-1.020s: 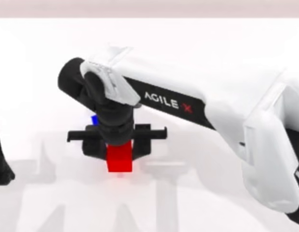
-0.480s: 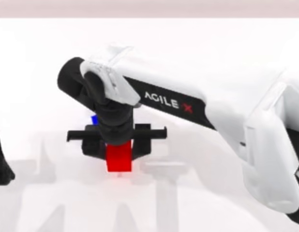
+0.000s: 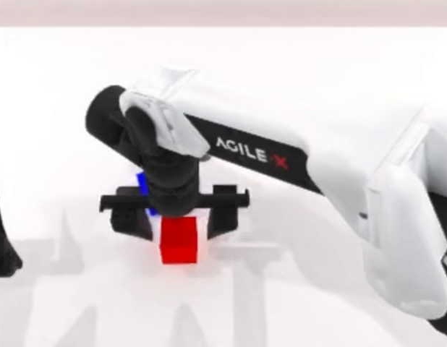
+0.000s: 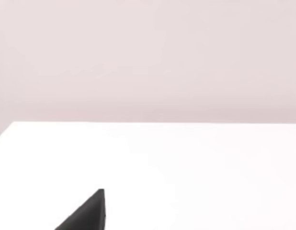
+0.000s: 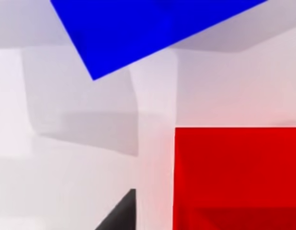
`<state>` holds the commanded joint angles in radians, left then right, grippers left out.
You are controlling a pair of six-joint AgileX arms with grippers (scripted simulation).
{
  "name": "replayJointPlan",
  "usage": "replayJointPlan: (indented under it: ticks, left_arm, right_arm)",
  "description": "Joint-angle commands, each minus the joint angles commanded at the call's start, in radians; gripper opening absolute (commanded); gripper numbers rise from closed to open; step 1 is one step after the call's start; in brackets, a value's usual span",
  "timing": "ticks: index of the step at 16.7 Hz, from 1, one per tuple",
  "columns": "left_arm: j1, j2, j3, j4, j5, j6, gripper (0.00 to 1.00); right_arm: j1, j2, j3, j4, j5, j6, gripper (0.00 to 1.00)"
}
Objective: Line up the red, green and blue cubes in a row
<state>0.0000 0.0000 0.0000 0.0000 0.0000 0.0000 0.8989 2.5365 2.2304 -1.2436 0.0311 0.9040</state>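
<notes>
- The white table [image 3: 317,289] carries the red cube [image 3: 179,241], which sits between the fingers of the right tool [image 3: 179,220], directly beneath its wrist.
- The blue cube [image 3: 144,183] lies just behind the tool on its left-finger side, mostly covered by the black wrist — only a sliver shows from above; the right wrist view shows it turned at an angle, apart from the red cube.
- The green cube cannot be seen; the white right forearm blocks much of the table.
- The right tool stands spread, each finger clear of the red cube's sides, gripping nothing.
- The left tool [image 3: 3,246] sits parked at the table's left edge — its fingers cannot be judged.
</notes>
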Motion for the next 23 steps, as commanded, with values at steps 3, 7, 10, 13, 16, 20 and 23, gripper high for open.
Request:
replayJointPlan:
  ticks: [3, 7, 10, 13, 16, 20, 23]
  left_arm:
    - [0.0, 0.0, 0.0, 0.0, 0.0, 0.0, 1.0]
    - [0.0, 0.0, 0.0, 0.0, 0.0, 0.0, 1.0]
    - [0.0, 0.0, 0.0, 0.0, 0.0, 0.0, 1.0]
    - [0.0, 0.0, 0.0, 0.0, 0.0, 0.0, 1.0]
    - [0.0, 0.0, 0.0, 0.0, 0.0, 0.0, 1.0]
    - [0.0, 0.0, 0.0, 0.0, 0.0, 0.0, 1.0]
    - [0.0, 0.0, 0.0, 0.0, 0.0, 0.0, 1.0]
  right_arm:
    - [0.0, 0.0, 0.0, 0.0, 0.0, 0.0, 1.0]
    - [0.0, 0.0, 0.0, 0.0, 0.0, 0.0, 1.0]
    - [-0.001, 0.004, 0.017, -0.016, 0.0, 0.001, 1.0]
    - [0.0, 0.019, 0.12, -0.108, 0.001, 0.007, 1.0]
    - [0.005, 0.034, 0.263, -0.229, 0.0, 0.006, 1.0]
    - [0.009, 0.038, 0.35, -0.312, 0.001, 0.002, 1.0]
    - [0.004, 0.035, 0.348, -0.309, 0.001, 0.003, 1.0]
